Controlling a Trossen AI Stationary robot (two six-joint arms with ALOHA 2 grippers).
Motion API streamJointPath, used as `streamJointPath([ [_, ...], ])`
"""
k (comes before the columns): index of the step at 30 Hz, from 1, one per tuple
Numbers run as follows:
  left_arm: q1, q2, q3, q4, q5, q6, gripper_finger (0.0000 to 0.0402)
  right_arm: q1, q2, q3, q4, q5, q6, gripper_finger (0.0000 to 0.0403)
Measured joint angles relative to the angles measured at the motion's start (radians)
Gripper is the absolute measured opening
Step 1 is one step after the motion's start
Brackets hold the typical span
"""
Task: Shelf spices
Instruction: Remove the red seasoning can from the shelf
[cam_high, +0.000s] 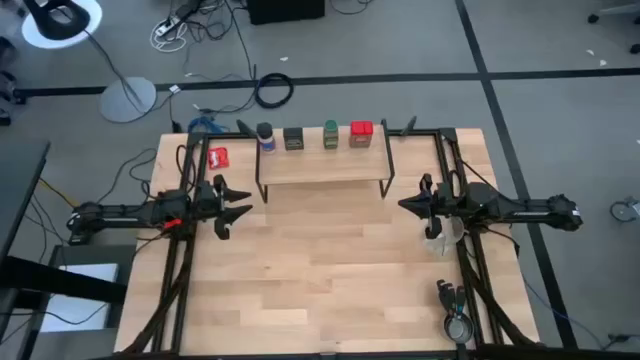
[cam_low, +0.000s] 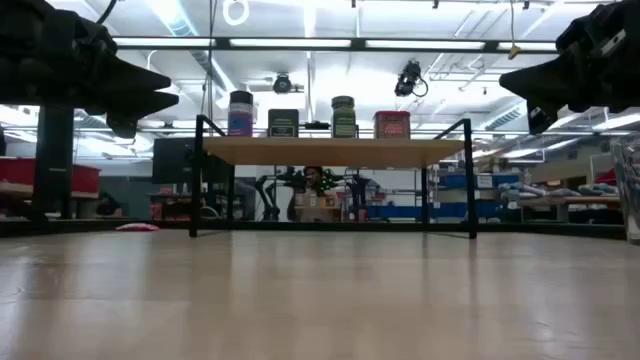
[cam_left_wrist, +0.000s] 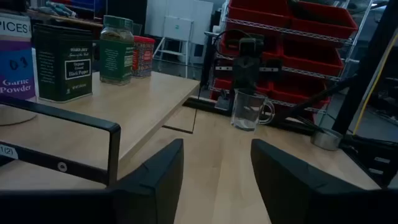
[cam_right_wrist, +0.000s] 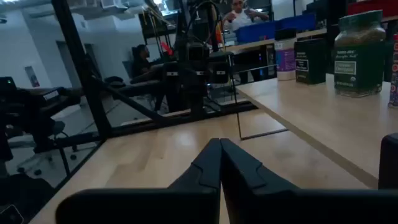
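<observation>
Spices: 4 containers, the jar (cam_high: 265, 135), dark tin (cam_high: 294, 139), green jar (cam_high: 331, 135) and red tin (cam_high: 361, 134), are standing in a row along the shelf (cam_high: 322, 167), apparently already placed.
Left gripper (cam_high: 240, 201): hovering beside the shelf, fingers spread, holding nothing.
Right gripper (cam_high: 405, 204): hovering opposite, fingers pressed together, empty.

I see two dark, slim arms; the left arm (cam_high: 150, 213) carries a red patch, and black fingers (cam_left_wrist: 155, 180) taper.

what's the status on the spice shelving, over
Left gripper open, right gripper shut, both empty. Four spice containers standing on the light wood shelf. Nothing in the way.
</observation>
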Motion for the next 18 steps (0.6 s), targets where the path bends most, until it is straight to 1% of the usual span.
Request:
streamJointPath([
  [1,0.000,0.000,0.000,0.000,0.000,0.000,0.0191,0.000,0.000,0.000,0.000,0.000,-0.004,0.0007],
  [5,0.000,0.000,0.000,0.000,0.000,0.000,0.0191,0.000,0.000,0.000,0.000,0.000,-0.126,0.0007],
  [7,0.000,0.000,0.000,0.000,0.000,0.000,0.0191,0.000,0.000,0.000,0.000,0.000,-0.152,0.0007],
  [12,0.000,0.000,0.000,0.000,0.000,0.000,0.0191,0.000,0.000,0.000,0.008,0.000,-0.158,0.0007],
  [18,0.000,0.000,0.000,0.000,0.000,0.000,0.0191,-0.002,0.001,0.022,0.148,0.005,-0.164,0.0007],
])
